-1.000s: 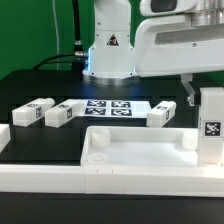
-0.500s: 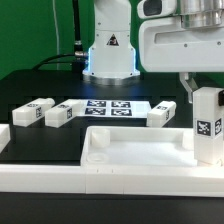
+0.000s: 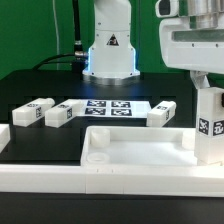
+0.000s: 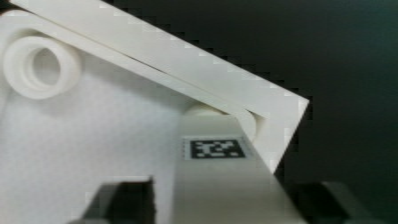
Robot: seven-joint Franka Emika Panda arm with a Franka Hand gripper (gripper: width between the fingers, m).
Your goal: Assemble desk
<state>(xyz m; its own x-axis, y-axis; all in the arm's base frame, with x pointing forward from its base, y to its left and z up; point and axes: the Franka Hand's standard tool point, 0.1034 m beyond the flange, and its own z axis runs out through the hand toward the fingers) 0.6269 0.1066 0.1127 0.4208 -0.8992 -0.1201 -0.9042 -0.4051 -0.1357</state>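
Green cloth hangs behind a black surface [image 3: 40,140] where the arm's white base stands at the back. The desk top [image 3: 135,133], a shallow rimmed tray, lies flat near the front, just behind a long white rail [image 3: 40,178]. Beyond it, the three spare legs [image 3: 32,111] [image 3: 62,115] [image 3: 162,113] lie on their sides around the marker board [image 3: 110,108]. The hand [image 3: 208,92] is pinching the fourth leg [image 3: 210,125] upright over the tray's corner at the exterior view's right. In the wrist view its dark fingers [image 4: 125,203] sit on either side of that leg [image 4: 217,150], above the corner of the desk top [image 4: 107,130]. A round socket [image 4: 43,66] shows farther along, well apart from the leg. Whatever hole lies beneath the leg is hidden, but the leg's end already stands in it and is being screwed in. The likely trouble is a slight miss: if the end lands on the rim or beside its hole, pressing down could tip the leg in the grip. It could also shove the tray, which does not look held down, across the surface.
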